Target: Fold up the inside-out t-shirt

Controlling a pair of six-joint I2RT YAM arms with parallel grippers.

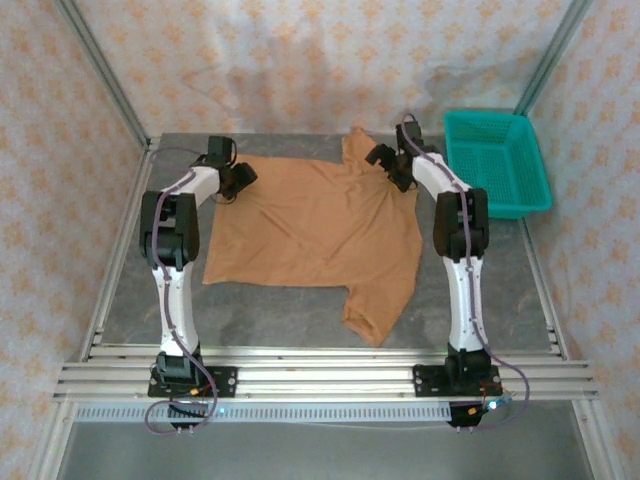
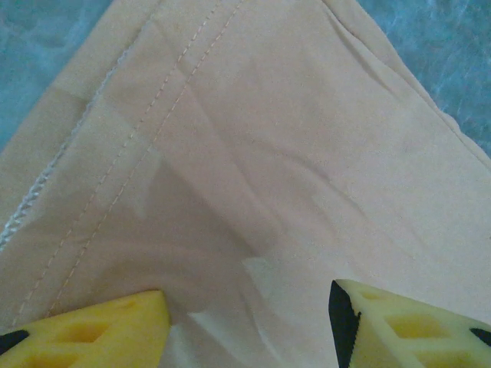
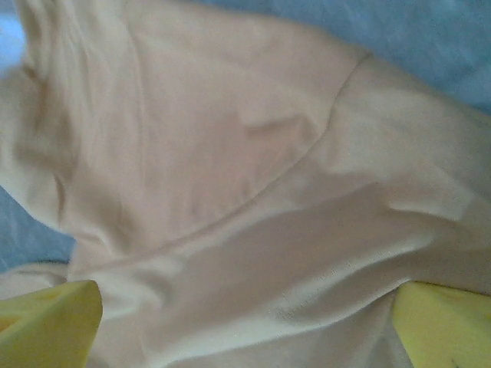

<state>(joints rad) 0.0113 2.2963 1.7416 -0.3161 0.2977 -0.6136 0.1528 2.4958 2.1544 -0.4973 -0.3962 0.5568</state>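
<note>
The t-shirt point(image 1: 312, 225) lies flat mid-frame on the table point(image 1: 270, 318), long axis running left to right. The left gripper point(image 1: 238, 180) hangs released over its upper-left corner; the right gripper point(image 1: 388, 163), spread wide, hangs over the upper-right sleeve. Left wrist view reveals hem stitching; right wrist view shows a curved seam.

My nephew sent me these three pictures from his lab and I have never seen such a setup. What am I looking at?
Two white robot arms are bolted at the table's near edge. The overhead picture shows both reaching onto a tan-orange cloth t-shirt spread on the grey table, with a teal plastic basket at the far right. The other two pictures come from cameras on each wrist. The left gripper and the right gripper have yellow jaws standing apart over the cloth; nothing is held yet.
</note>
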